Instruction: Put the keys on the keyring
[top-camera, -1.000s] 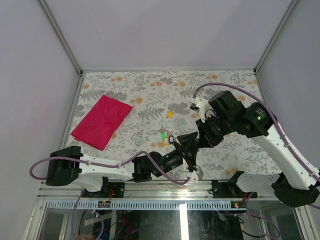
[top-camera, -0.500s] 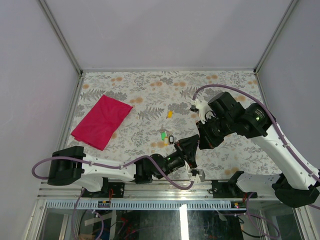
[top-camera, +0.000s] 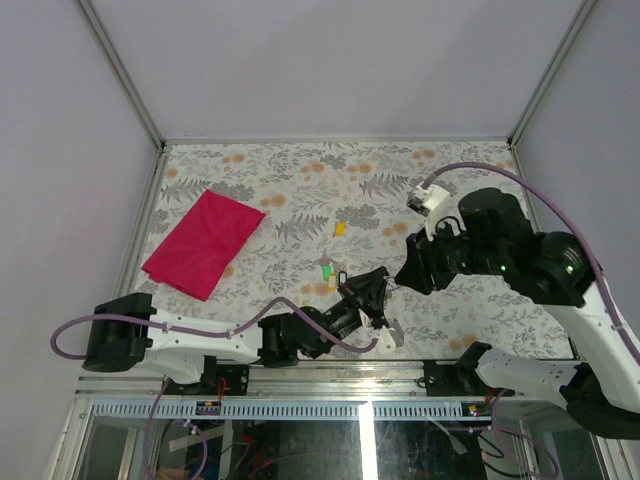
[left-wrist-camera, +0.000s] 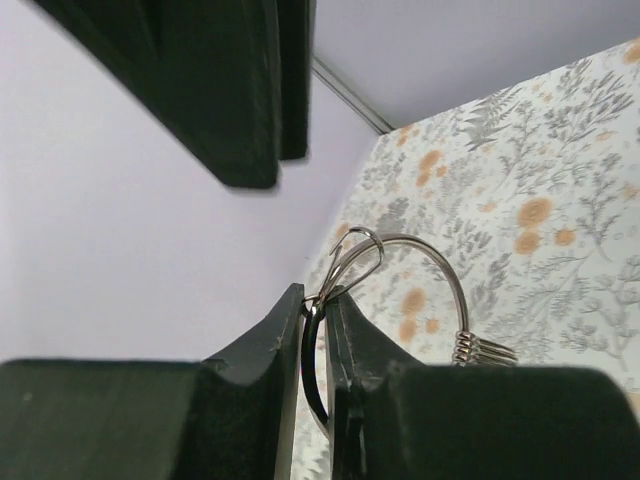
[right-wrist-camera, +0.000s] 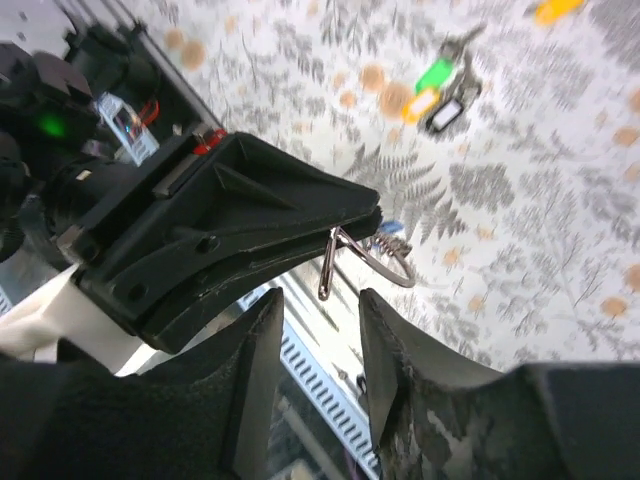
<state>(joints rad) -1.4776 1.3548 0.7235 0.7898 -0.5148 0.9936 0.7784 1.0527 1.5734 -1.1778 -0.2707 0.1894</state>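
The keyring (left-wrist-camera: 478, 348), a thin silver wire loop with a coiled part, sticks out from my left gripper (left-wrist-camera: 315, 295), which is shut on it. In the right wrist view the keyring (right-wrist-camera: 385, 262) hangs off the left fingers (right-wrist-camera: 250, 235), just beyond my right gripper (right-wrist-camera: 320, 298), which is open and apart from it. A bit of blue (right-wrist-camera: 391, 227) shows behind the coil. Loose keys lie on the flowered table: green tag (right-wrist-camera: 435, 75), orange tag (right-wrist-camera: 420, 103), black tag (right-wrist-camera: 443, 115), and a yellow one (top-camera: 340, 228) farther back. From above, left gripper (top-camera: 378, 292) and right gripper (top-camera: 403, 276) nearly meet.
A folded red cloth (top-camera: 205, 243) lies at the table's left. The metal rail (top-camera: 330, 372) at the table's near edge runs nearer me than both grippers. Pale walls close the table in on three sides.
My right gripper has opened and risen, away from the keyring. The left gripper closed on the ring and shifted slightly left with it.
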